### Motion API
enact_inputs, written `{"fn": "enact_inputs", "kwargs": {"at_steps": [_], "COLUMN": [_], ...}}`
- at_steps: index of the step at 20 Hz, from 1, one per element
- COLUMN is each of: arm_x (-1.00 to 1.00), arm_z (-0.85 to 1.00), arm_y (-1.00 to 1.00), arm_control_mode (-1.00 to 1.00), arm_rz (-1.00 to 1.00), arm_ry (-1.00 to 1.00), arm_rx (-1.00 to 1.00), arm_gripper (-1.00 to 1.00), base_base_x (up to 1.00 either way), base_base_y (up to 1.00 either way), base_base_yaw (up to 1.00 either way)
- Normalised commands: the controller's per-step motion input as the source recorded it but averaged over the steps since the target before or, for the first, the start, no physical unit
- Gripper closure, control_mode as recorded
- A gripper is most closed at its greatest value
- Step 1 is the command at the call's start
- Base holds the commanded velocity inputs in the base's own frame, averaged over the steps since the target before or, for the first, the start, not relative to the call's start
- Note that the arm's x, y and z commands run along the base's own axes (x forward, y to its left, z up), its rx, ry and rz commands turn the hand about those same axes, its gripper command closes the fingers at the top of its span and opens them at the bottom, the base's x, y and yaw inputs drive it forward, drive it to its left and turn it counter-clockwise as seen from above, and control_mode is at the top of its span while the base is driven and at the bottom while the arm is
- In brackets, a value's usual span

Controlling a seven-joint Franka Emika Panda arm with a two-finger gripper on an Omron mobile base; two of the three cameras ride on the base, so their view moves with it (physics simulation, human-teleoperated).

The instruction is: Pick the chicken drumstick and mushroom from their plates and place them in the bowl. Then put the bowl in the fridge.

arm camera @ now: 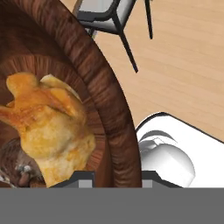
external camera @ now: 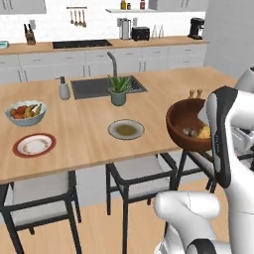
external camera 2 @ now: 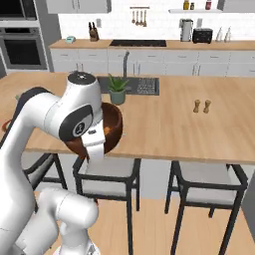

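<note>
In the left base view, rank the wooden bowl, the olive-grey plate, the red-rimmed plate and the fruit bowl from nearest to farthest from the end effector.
1. Wooden bowl, held at its rim by the end effector, off the counter's right edge.
2. Olive-grey plate, mid-counter.
3. Red-rimmed plate and fruit bowl, far left: too close to call.

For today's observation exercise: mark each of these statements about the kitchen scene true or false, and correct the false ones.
1. The chicken drumstick lies inside the wooden bowl. True.
2. The mushroom is on the olive-grey plate. False: it sits in the bowl beside the drumstick; that plate holds no food.
3. The hand grips the bowl's rim. True: its fingertips straddle the wall, and the bowl is lifted and tilted at the island's edge.
4. The red-rimmed plate holds bananas. False: it carries nothing; the fruit is in the pale fruit bowl.
5. The potted plant stands in front of the sink. True.
</note>
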Motion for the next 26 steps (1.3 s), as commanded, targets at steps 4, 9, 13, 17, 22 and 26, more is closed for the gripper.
{"fn": "enact_inputs", "kwargs": {"at_steps": [4,9,13,17,22,26], "arm_x": [0.00,0.00,0.00,0.00,0.00,0.00], "arm_z": [0.00,0.00,0.00,0.00,0.00,0.00], "arm_y": [0.00,0.00,0.00,0.00,0.00,0.00], "arm_control_mode": [1.00,1.00,1.00,1.00,1.00,1.00], "arm_rz": [0.00,0.00,0.00,0.00,0.00,0.00], "arm_ry": [0.00,0.00,0.00,0.00,0.00,0.00], "arm_rx": [0.00,0.00,0.00,0.00,0.00,0.00], "arm_gripper": [1.00,1.00,1.00,1.00,1.00,1.00], "base_base_x": [-0.14,0.00,0.00,0.00,0.00,0.00], "base_base_y": [-0.03,-0.09,-0.30,-0.13,-0.14,-0.07], "base_base_yaw": [-0.87,-0.88,-0.82,-0.90,-0.92,-0.95]}}
